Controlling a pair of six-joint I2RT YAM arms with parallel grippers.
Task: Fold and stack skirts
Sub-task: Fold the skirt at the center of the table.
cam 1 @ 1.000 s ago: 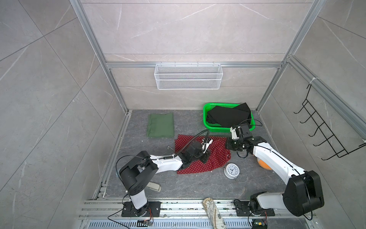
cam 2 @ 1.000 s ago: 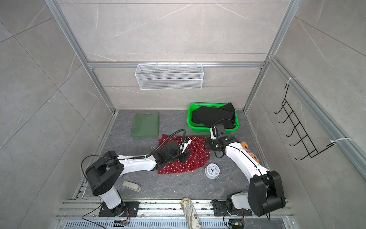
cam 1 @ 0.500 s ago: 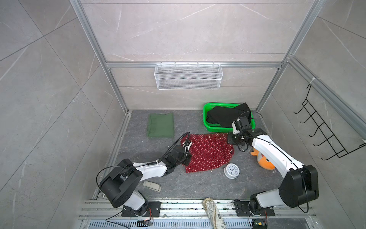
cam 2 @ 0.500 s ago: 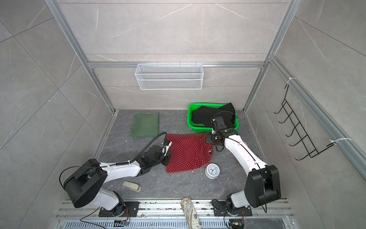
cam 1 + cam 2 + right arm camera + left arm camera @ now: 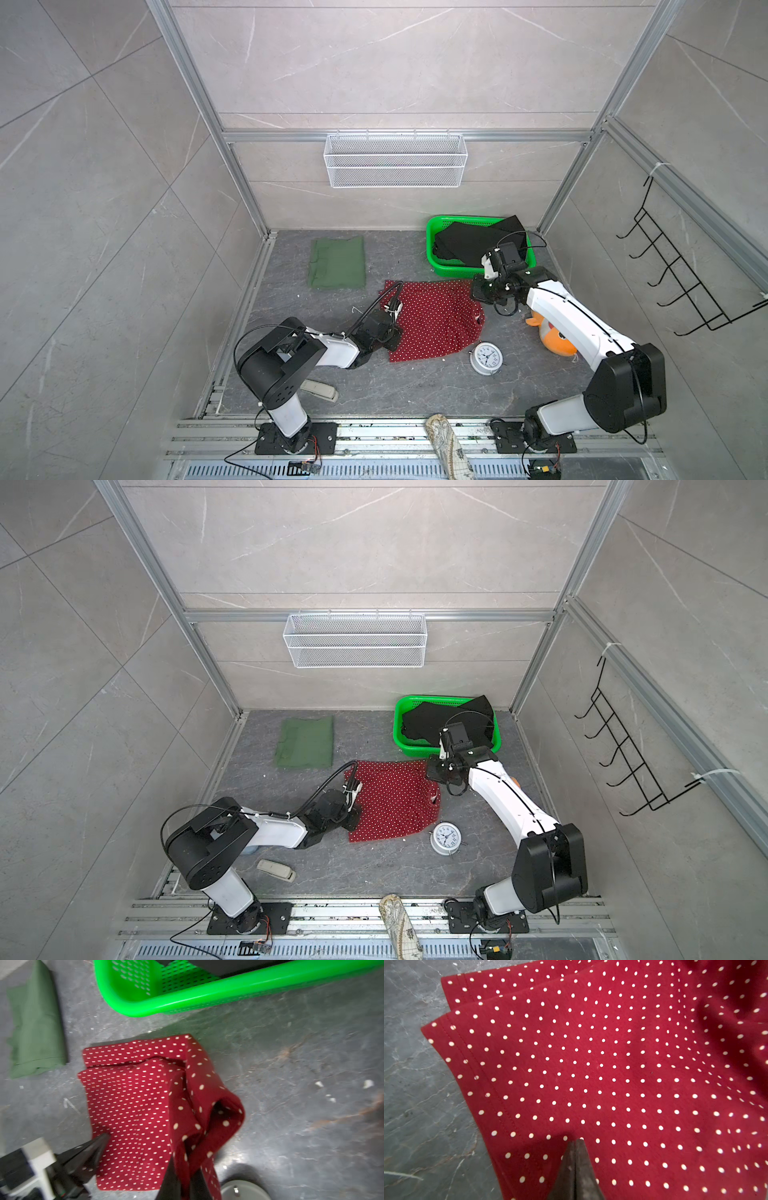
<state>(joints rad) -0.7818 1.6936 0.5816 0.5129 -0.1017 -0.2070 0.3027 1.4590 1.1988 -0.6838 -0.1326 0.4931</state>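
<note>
- Since a second earlier, the left gripper [image 5: 575, 1144] had drawn back from the middle of the red skirt [image 5: 432, 322] to its left edge, while the right gripper [image 5: 185, 1182] had kept to the skirt's upper-right corner.
- The left fingers [image 5: 566, 1167] were pressed together, tips down on the dotted cloth just inside the hem. Whether they pinched a layer could not be told.
- The right fingers [image 5: 170, 1184] were clamped on a bunched corner of the red skirt, which rose off the tabletop [image 5: 415, 390] in a loose loop.
- The red skirt lay at the centre of both top views, apparently doubled, with two hems showing one over the other at its left edge.
- The olive skirt [image 5: 337, 262] lay folded up and to the left, well apart. The black skirt [image 5: 469, 245] sat in the green basket [image 5: 429, 245] to the upper right, one corner hanging over the rim.
- The step in hand looked like folding the red skirt, with nothing stacked yet.
- The next move probably called for carrying the lifted corner across toward the left edge while the left fingers held the cloth down, keeping clear of the alarm clock [image 5: 485, 357] just beside the skirt's lower-right corner.
</note>
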